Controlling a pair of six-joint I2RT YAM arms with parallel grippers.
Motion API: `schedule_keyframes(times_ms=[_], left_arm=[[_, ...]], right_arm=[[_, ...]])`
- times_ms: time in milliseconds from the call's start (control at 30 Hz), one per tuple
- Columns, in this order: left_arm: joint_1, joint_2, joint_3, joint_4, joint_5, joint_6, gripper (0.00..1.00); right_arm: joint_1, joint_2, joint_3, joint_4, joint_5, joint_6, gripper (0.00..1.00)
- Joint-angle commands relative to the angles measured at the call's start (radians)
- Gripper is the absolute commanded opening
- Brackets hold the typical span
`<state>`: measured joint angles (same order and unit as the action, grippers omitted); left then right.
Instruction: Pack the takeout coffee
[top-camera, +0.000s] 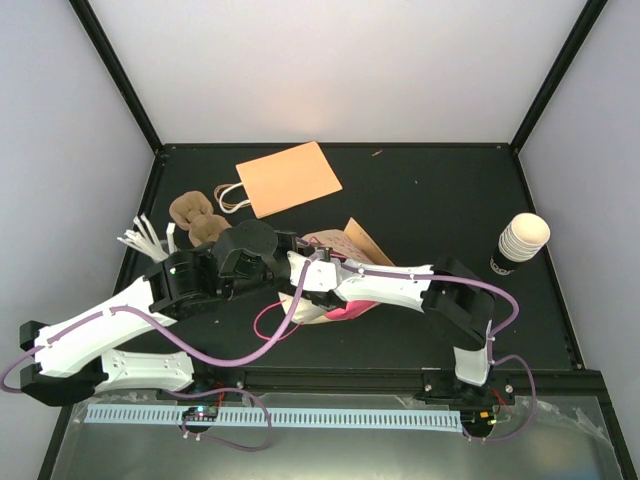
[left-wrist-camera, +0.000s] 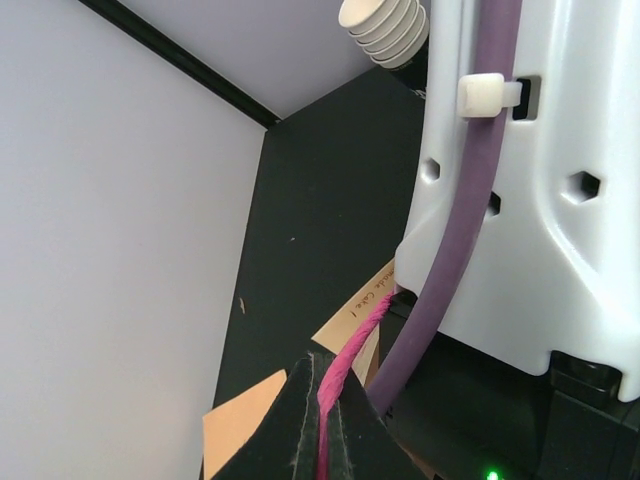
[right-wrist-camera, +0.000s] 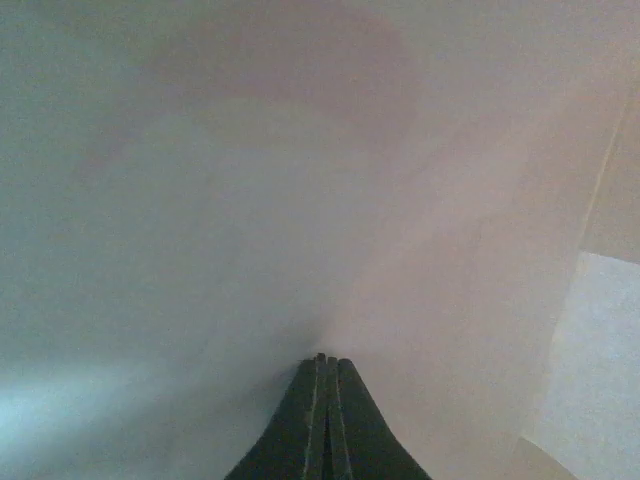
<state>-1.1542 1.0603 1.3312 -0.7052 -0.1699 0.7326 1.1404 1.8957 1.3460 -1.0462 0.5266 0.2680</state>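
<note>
A stack of nested paper cups, cream with a dark lower part, stands upright at the table's right side, apart from both arms. It also shows at the top of the left wrist view (left-wrist-camera: 385, 28). A white paper bag (top-camera: 335, 310) with pink rope handles (top-camera: 268, 322) lies at the middle, under both wrists. My left gripper (left-wrist-camera: 325, 375) is shut on a pink rope handle (left-wrist-camera: 365, 325). My right gripper (right-wrist-camera: 322, 360) is shut, its tips against the bag's white paper (right-wrist-camera: 250, 200), which fills that view.
A flat brown paper bag (top-camera: 288, 178) lies at the back. A brown pulp carrier (top-camera: 198, 218) and a bundle of white sticks (top-camera: 145, 240) lie at the left. A brown paper piece with writing (top-camera: 365, 243) sticks out behind the white bag. The right arm's white link (left-wrist-camera: 530, 200) crosses close to the left wrist.
</note>
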Motion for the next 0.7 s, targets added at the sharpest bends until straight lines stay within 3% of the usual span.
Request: schedule_keyframes(times_ms=[0, 667], left_arm=[[-0.007, -0.061, 0.020, 0.098, -0.025, 0.002, 0.02], [-0.010, -0.074, 0.008, 0.128, -0.030, 0.000, 0.01]], right_arm=[[-0.022, -0.026, -0.021, 0.073, -0.106, 0.024, 0.01], [-0.027, -0.062, 0.008, 0.110, -0.262, 0.049, 0.01]])
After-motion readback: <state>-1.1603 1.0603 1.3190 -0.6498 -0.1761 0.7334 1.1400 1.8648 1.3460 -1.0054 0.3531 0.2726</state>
